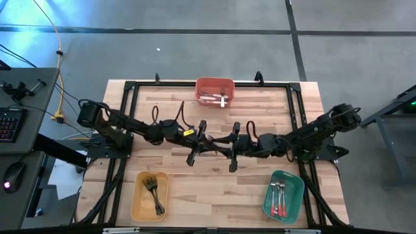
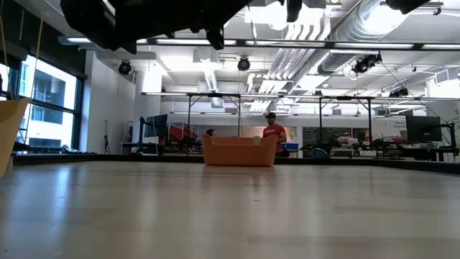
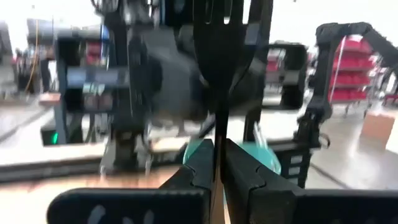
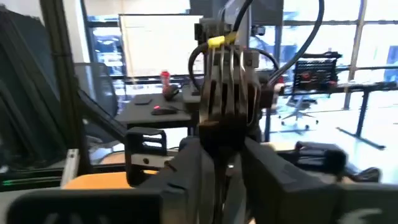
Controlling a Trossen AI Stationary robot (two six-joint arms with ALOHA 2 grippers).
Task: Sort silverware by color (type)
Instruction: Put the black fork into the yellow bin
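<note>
Both arms are raised over the table's middle and face each other. My left gripper point(image 1: 194, 156) is shut on a dark fork point(image 3: 219, 43) whose tines stand above the fingers in the left wrist view. My right gripper point(image 1: 233, 162) is opening around a fork head point(image 4: 227, 93), tines up, in the right wrist view. I cannot tell whether both are on one and the same fork. Black-handled forks lie in the yellow bin point(image 1: 149, 195), red-handled pieces in the green bin point(image 1: 283, 194), and white-handled ones in the red bin point(image 1: 214, 91). My left gripper pinches the fork's thin handle point(image 3: 218, 155) between its two fingers point(image 3: 199, 168). The fork stands up out of the fingers, head and tines at the free end, lifted clear of the table. My right gripper is letting go of the fork at the base of its head point(image 4: 222, 146). The tines stick up past the fingers, and the fork is clear of the table. The handle is hidden behind the gripper.
In the low view the red bin point(image 2: 239, 151) stands at the table's far edge and the yellow bin's wall point(image 2: 11, 129) shows at the left. A person in a red shirt point(image 2: 273, 133) is in the room beyond. Bare wood point(image 1: 214, 188) lies between the near bins.
</note>
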